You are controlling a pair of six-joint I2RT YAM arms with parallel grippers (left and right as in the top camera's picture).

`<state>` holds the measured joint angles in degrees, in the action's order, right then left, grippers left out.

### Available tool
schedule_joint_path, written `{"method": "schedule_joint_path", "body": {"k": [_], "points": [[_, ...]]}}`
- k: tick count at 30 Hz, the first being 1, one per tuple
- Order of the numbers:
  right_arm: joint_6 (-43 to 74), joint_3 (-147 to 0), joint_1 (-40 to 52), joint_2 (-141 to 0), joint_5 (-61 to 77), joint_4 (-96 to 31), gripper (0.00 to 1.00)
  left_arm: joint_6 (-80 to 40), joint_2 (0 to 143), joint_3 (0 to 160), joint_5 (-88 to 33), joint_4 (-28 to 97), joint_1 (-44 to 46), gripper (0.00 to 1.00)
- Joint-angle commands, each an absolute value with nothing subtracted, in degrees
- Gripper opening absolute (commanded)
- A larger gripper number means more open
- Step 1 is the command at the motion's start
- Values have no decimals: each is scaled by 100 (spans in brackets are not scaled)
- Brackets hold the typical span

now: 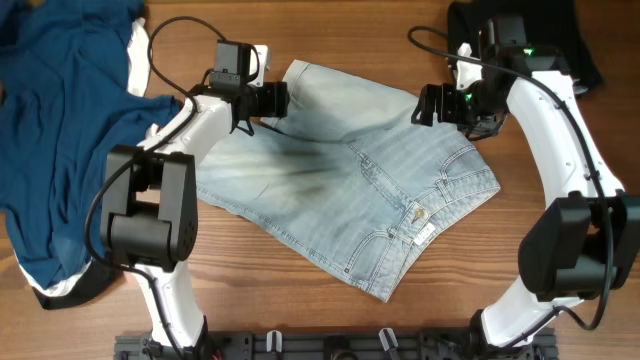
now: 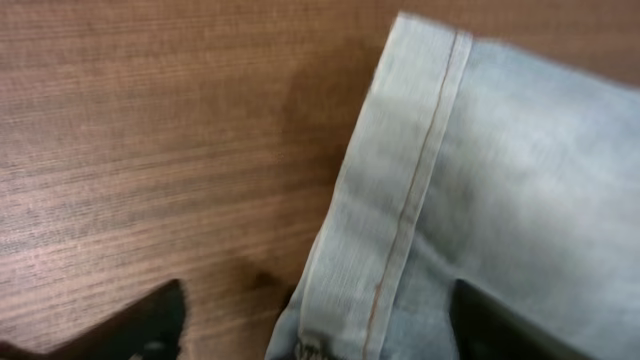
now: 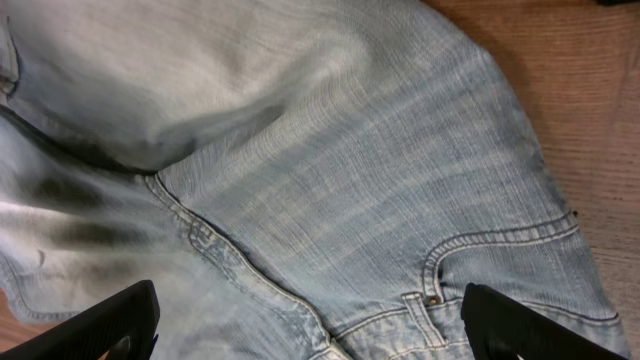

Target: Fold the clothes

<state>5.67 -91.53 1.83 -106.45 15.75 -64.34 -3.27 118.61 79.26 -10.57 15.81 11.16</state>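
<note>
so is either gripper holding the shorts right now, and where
Nothing is held: the left gripper is open over the cuffed hem of the shorts, the right gripper open above them.

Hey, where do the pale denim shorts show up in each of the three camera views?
Overhead: the denim shorts lie spread across the middle of the picture.
Left wrist: only their cuffed hem, in the right half.
Right wrist: they fill nearly the whole picture.
Shared landmark: the brown wooden table beside the denim.
</note>
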Motion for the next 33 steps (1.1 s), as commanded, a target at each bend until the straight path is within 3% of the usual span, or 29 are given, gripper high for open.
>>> {"method": "schedule_joint_path", "body": {"k": [1, 3, 8, 10, 12, 17, 20, 29, 33], "points": [[469, -9124, 185, -10652, 1461, -6359, 97, -165, 11889, 8082, -1114, 1883, 1116, 72], [469, -9124, 185, -10652, 1461, -6331, 97, 156, 11898, 8079, -1135, 2200, 1188, 62], [469, -9124, 185, -10652, 1463, -6322, 97, 429, 11983, 8079, -1083, 2322, 1404, 60], [469, -9124, 185, -10652, 1463, -6329, 98, 429, 12173, 8079, -1033, 2322, 1404, 56], [467, -9124, 185, -10652, 1463, -6326, 97, 423, 12274, 8079, -819, 2322, 1391, 33], [467, -9124, 185, -10652, 1461, -6320, 97, 405, 12278, 8082, -228, 2272, 1387, 4], [467, -9124, 185, -10652, 1463, -6302, 97, 82, 12169, 8517, 676, 2416, 1253, 4], [620, -8438, 327, -10652, 1577, -5819, 96, 82, 12095, 9373, 891, 2967, -224, 4], [814, -7328, 692, -10663, 2115, -4488, 82, 78, 12095, 9373, 985, 3559, -318, 4]]}}
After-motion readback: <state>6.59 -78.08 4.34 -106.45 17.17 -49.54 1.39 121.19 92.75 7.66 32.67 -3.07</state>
